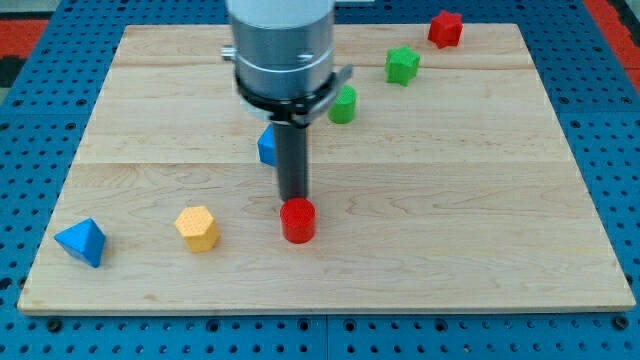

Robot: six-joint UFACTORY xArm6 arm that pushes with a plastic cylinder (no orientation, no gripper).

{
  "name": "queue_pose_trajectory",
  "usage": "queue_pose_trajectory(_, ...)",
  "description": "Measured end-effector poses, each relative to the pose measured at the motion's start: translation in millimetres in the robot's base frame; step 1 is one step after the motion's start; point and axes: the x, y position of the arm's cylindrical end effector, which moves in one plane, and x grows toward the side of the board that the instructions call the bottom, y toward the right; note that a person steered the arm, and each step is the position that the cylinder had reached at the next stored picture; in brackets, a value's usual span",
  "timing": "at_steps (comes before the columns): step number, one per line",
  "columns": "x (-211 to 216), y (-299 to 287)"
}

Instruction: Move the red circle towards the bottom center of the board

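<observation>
The red circle (298, 220), a short red cylinder, stands on the wooden board (450, 230) a little left of centre, near the view's bottom. My tip (293, 200) is right behind it, touching or almost touching its top edge on the side toward the view's top. The dark rod rises from there into the grey arm body (280, 50) at the view's top.
A blue block (266, 146) sits partly hidden left of the rod. A yellow hexagon (197, 228) and a blue triangle (81, 241) lie at bottom left. A green cylinder (343, 105), a green star (402, 66) and a red star (445, 29) run toward top right.
</observation>
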Motion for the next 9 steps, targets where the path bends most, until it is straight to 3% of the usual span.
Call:
queue_pose_trajectory(1,-0.1,-26.6)
queue_pose_trajectory(3,19.0,82.9)
queue_pose_trajectory(5,-29.7,61.7)
queue_pose_trajectory(6,-7.0,20.4)
queue_pose_trajectory(7,32.0,17.7)
queue_pose_trajectory(8,34.2,43.5)
queue_pose_trajectory(9,-9.2,-21.2)
